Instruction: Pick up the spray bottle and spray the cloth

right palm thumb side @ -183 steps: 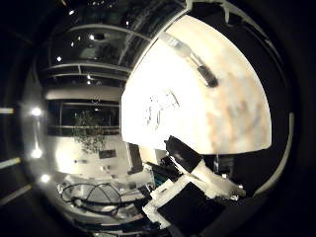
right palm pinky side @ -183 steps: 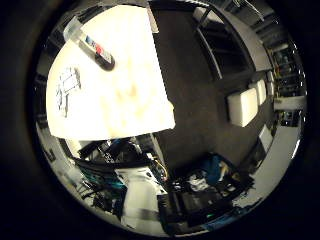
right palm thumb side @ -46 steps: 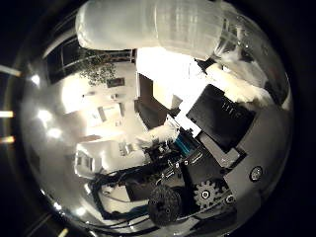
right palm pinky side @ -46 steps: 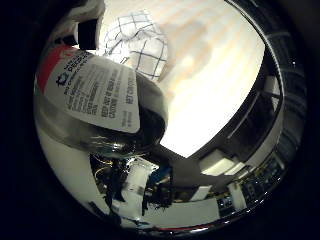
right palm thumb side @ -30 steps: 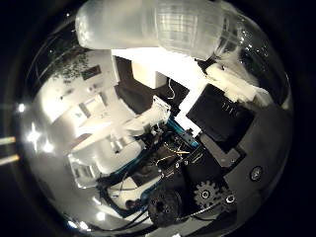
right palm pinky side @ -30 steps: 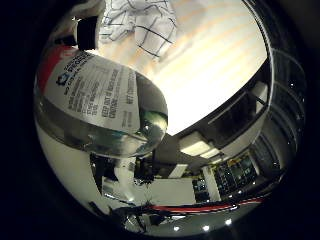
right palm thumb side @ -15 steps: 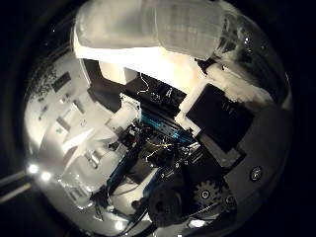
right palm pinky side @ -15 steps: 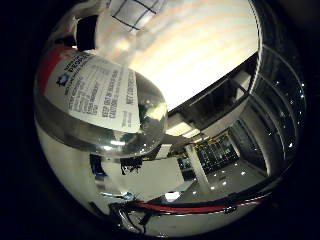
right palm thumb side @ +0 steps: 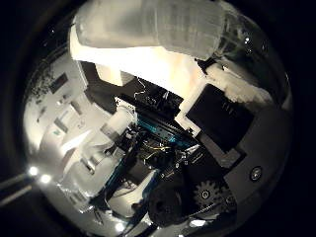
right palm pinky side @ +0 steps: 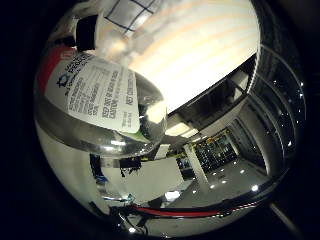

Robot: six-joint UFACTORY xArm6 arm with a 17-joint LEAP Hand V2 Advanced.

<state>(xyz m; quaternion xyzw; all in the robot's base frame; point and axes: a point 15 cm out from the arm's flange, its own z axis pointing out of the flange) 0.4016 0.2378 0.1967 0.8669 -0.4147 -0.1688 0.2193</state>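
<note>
The spray bottle fills much of the little finger side palm view. It is clear, with a white printed label, a red band and a black neck, and it lies close against the palm. My right hand is shut on it, and a white ridged finger curls across the thumb side view. The cloth, white with a dark check, shows only as a corner beyond the bottle. It lies on the pale wooden table.
The table's edge runs past the bottle, with dark furniture and a lit room behind it. In the thumb side view I see the arm's white body and open electronics near the palm.
The whole picture has tilted, so the camera has turned. Less of the cloth shows and more of the room does. The bottle stays fixed against the palm.
</note>
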